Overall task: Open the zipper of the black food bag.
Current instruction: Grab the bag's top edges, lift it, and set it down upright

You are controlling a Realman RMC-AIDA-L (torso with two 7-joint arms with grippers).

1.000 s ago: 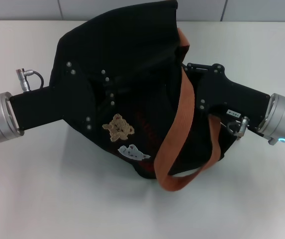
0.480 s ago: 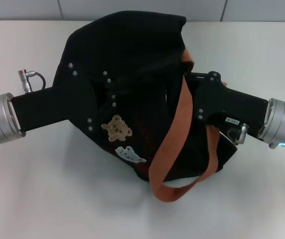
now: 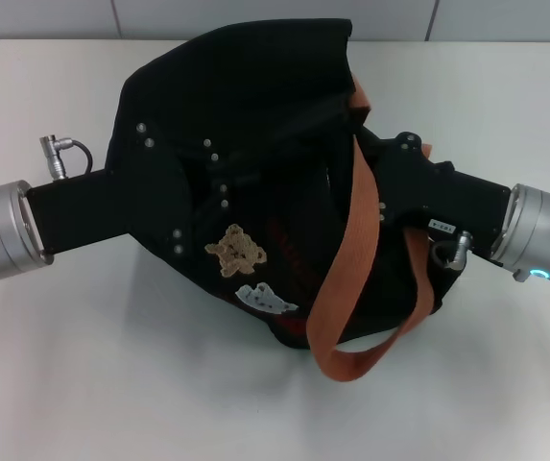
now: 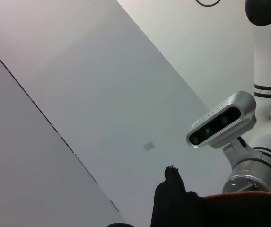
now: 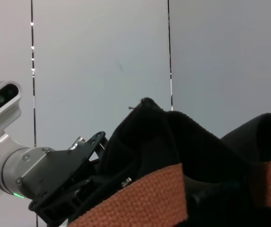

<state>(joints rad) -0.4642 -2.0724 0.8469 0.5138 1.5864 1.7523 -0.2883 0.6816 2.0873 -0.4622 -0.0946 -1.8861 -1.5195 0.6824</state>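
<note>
The black food bag (image 3: 255, 96) sits crumpled mid-table, held up between my two arms. A tan bear patch (image 3: 238, 250) and a white patch (image 3: 267, 299) face me. One brown handle (image 3: 351, 269) loops down over its front. My left gripper (image 3: 150, 192) reaches in from the left and its black body lies against the bag's side. My right gripper (image 3: 418, 187) presses in from the right behind the handle. The fabric hides both grippers' tips. I cannot make out the zipper among the black folds. The right wrist view shows the bag (image 5: 173, 137), the handle (image 5: 140, 198) and the left gripper (image 5: 64, 182).
The white table (image 3: 111, 384) stretches around the bag, with a tiled wall behind it. In the left wrist view a peak of black fabric (image 4: 173, 203) rises in front of my right wrist camera.
The bag and left arm have shifted slightly to the right, the right arm slightly to the left. The right gripper has moved closer into the bag, and the handle loop has swung a little right.
</note>
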